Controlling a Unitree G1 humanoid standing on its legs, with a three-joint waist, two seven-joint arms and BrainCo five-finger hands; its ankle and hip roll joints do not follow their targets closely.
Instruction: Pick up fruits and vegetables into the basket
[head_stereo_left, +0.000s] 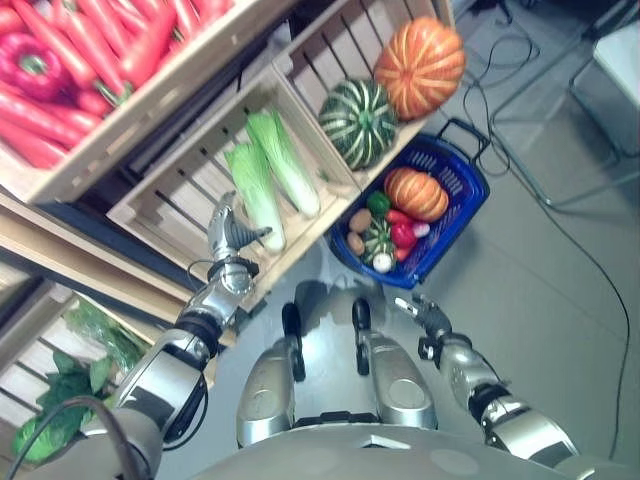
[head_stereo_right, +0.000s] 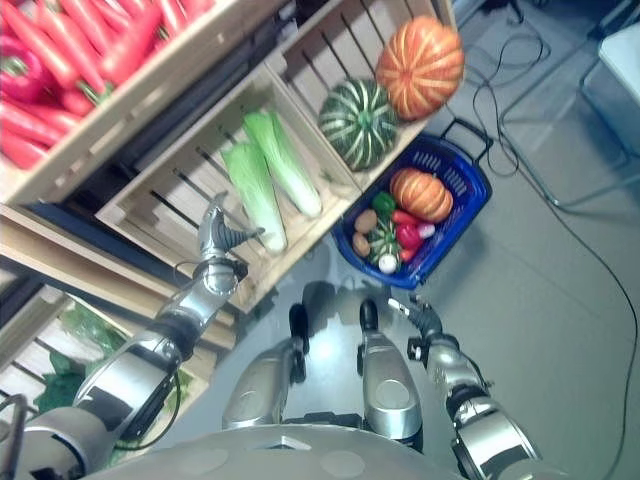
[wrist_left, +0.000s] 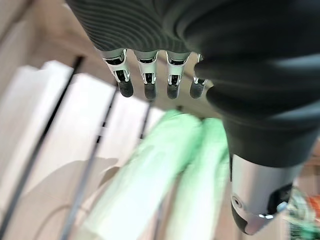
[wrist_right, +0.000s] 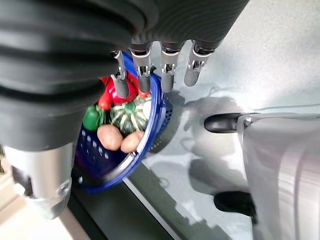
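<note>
Green cabbages (head_stereo_left: 268, 178) lie in the mid-frame crate (head_stereo_left: 170, 205); my left hand (head_stereo_left: 232, 236) hovers beside them, fingers relaxed, empty. I worry a loose grasp drops one short of the basket (head_stereo_left: 462, 205) — right hand (head_stereo_left: 425, 315) idles open, lower right.

A mock greengrocer's stand set up indoors, as in a lab or test hall. Slatted wooden crates (head_stereo_left: 190, 190) stand in tiers, tilted toward the aisle as shop displays are. One crate holds mostly carrots (head_stereo_left: 90, 50), another two cabbages (head_stereo_left: 270, 180), a third a green striped pumpkin (head_stereo_left: 358, 122) and an orange pumpkin (head_stereo_left: 420, 66); a lower crate holds leafy greens (head_stereo_left: 60, 400). A blue shopping basket (head_stereo_left: 460, 205) with a black handle sits on the smooth grey floor (head_stereo_left: 540, 300) beside the crates, part-filled with produce. Loose cables (head_stereo_left: 520, 120) trail across the floor beyond it.
</note>
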